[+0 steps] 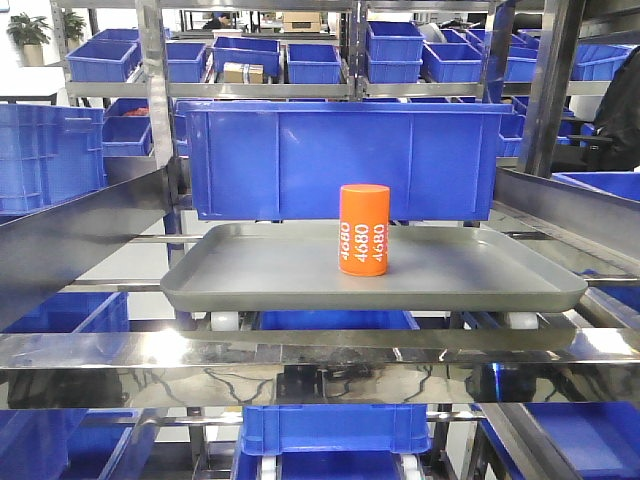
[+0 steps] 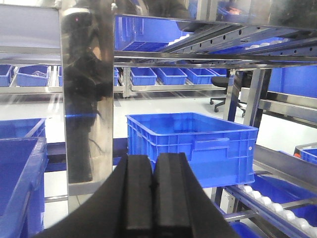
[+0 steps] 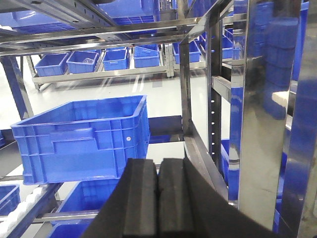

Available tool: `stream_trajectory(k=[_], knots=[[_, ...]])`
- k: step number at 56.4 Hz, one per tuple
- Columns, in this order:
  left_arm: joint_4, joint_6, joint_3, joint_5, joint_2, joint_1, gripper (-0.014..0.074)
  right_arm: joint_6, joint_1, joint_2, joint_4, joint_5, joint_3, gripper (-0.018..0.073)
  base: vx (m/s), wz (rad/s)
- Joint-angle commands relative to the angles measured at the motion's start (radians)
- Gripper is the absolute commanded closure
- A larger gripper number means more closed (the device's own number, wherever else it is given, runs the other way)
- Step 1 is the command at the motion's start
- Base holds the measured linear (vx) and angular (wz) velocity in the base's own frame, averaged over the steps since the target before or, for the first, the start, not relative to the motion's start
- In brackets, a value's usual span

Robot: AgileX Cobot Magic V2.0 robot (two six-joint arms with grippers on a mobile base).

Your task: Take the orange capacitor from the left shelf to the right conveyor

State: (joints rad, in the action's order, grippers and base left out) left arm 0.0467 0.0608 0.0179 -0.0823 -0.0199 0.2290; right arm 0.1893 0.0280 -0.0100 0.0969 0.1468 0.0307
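Capacitor (image 1: pixel 363 229) upright on grey tray (image 1: pixel 260 268)

This is a warehouse or factory storage hall. Shiny steel-framed racks (image 1: pixel 300 355) stand in rows, loaded with many identical blue plastic bins (image 1: pixel 340 160), some sitting on white roller rails (image 2: pixel 270 202). A pale polished floor (image 3: pixel 163 99) runs between the racks, with a black office chair (image 2: pixel 224 96) standing on it.
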Motion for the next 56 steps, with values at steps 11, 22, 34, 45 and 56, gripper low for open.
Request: stream_trajectory(k=[11,22,34,45,56], knots=[[0.005,0.006,-0.030,0.082,-0.005,0.008,0.0603,-0.004,-0.005,-0.004,0.005,-0.083,0.010,0.0571,0.00,0.00],[0.005,0.006,-0.030,0.082,-0.005,0.008,0.0603,0.003,-0.005,-0.004,0.002,-0.139,0.010,0.0571,0.00,0.00],[0.005,0.006,-0.030,0.082,-0.004,0.008,0.0603,0.061,-0.005,-0.003,-0.045,-0.257,-0.088,0.0571,0.00,0.00],[0.005,0.006,-0.030,0.082,-0.004,0.008,0.0603,0.004,-0.005,0.057,0.019,-0.187,-0.412,0.0571,0.00,0.00],[0.005,0.006,-0.030,0.082,-0.004,0.008,0.0603,-0.008,-0.005,0.325,0.108,-0.104,-0.765,0.0571,0.00,0.00]])
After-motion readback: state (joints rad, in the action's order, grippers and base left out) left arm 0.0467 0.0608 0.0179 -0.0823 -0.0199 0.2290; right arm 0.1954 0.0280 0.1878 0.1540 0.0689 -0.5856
